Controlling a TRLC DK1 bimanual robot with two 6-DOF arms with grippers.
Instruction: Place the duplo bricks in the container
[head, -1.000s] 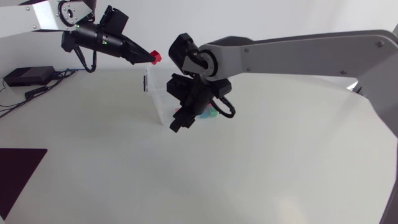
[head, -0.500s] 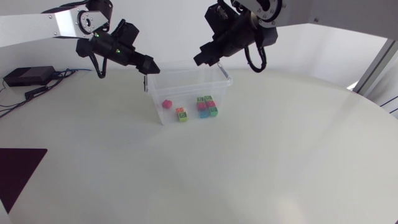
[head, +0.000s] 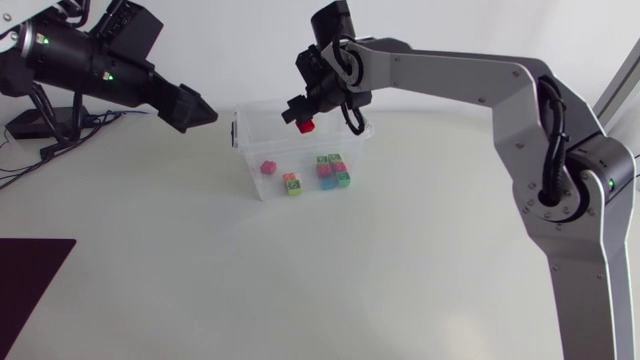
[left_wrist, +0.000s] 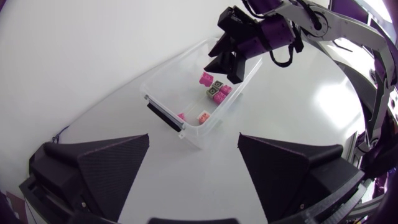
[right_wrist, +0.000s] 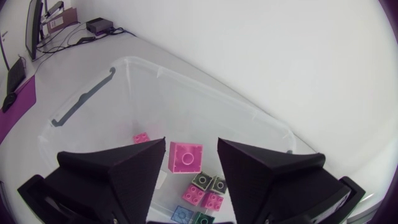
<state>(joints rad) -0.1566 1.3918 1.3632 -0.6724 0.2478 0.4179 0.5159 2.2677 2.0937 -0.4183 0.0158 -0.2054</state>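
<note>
White tabletop, task seemingly near its end: several duplo bricks (head: 332, 170) already in the clear container (head: 245, 150). Red brick (head: 307, 127) just below right gripper (head: 300, 111), pincer apart, above the container. Left gripper (head: 205, 111) empty, pincer apart, beside it.

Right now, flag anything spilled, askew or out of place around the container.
Nothing stands out. The container sits upright, loose bricks lie inside it, and one red brick is at the right gripper above it. No brick lies on the table.
</note>
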